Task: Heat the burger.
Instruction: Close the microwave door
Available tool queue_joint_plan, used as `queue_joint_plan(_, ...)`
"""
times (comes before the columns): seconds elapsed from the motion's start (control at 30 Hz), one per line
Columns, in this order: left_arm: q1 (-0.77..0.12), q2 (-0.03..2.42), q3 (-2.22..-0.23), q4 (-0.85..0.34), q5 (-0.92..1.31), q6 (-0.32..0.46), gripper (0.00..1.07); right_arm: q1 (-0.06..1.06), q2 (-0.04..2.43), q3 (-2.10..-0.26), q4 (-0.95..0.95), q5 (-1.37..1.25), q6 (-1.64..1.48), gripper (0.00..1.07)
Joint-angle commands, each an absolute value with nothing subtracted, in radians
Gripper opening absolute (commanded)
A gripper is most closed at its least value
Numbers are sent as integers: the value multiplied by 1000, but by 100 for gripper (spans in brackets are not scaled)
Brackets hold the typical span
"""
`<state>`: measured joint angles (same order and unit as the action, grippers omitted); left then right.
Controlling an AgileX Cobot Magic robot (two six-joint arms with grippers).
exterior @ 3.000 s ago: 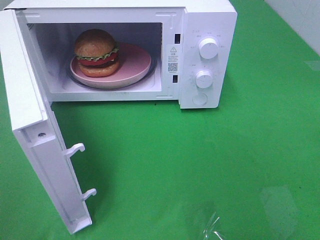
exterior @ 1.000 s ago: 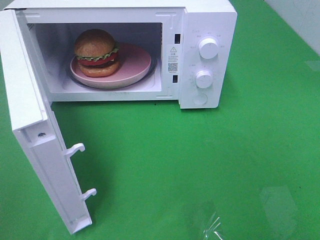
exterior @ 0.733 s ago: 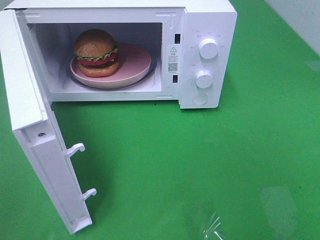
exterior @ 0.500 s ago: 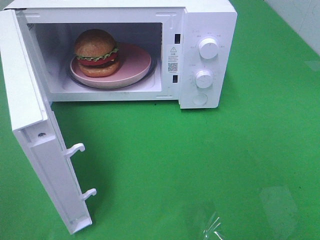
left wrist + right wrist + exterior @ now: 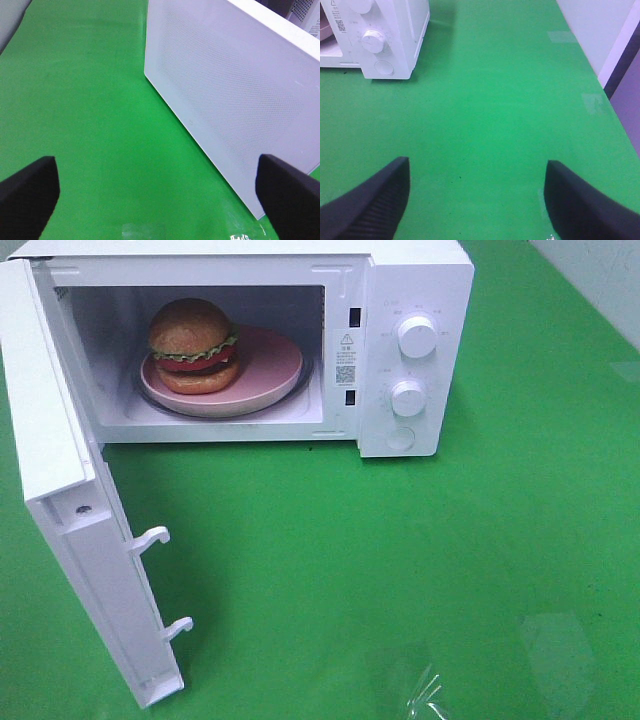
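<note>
Nothing moved: burger (image 5: 194,345) on plate (image 5: 272,368) inside microwave (image 5: 440,285), door (image 5: 95,580) open; both jaws gape empty.

- Desk (image 5: 480,540): green cover, matt and even; cloth or mat, cannot tell.
- Clear film (image 5: 428,692) at the desk's front edge: glossy, crinkled.
- Microwave (image 5: 415,280): white casing, smooth, faint sheen, looks plastic or painted.
- Door (image 5: 235,95): outer face finely dotted, satin.
- Knobs (image 5: 417,336): white, smooth plastic.
- Plate (image 5: 275,365): pink, smooth, soft shine.
- Burger (image 5: 188,325): bun glossy.
- Left gripper (image 5: 156,165): fingers (image 5: 27,195) matt black.
- Right gripper (image 5: 477,164): black, with a fine woven texture.
</note>
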<state>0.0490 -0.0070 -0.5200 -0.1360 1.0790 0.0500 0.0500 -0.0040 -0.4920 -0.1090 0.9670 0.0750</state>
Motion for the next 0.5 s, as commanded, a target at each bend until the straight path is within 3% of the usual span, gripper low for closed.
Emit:
queue_joint_plan(0.03,53,-21,-517,-145,1068,44,100,45,-32,-490,-110,960,74,71)
queue_joint_plan(0.4,53,3,-569,-151,1021,43,94,45,-32,-490,-110,960,74,71)
queue_joint_plan(0.47,53,44,-571,-112,995,43,84,45,-32,-490,-110,960,74,70)
queue_joint_plan(0.5,53,44,-571,-112,995,43,84,45,-32,-490,-110,960,74,70)
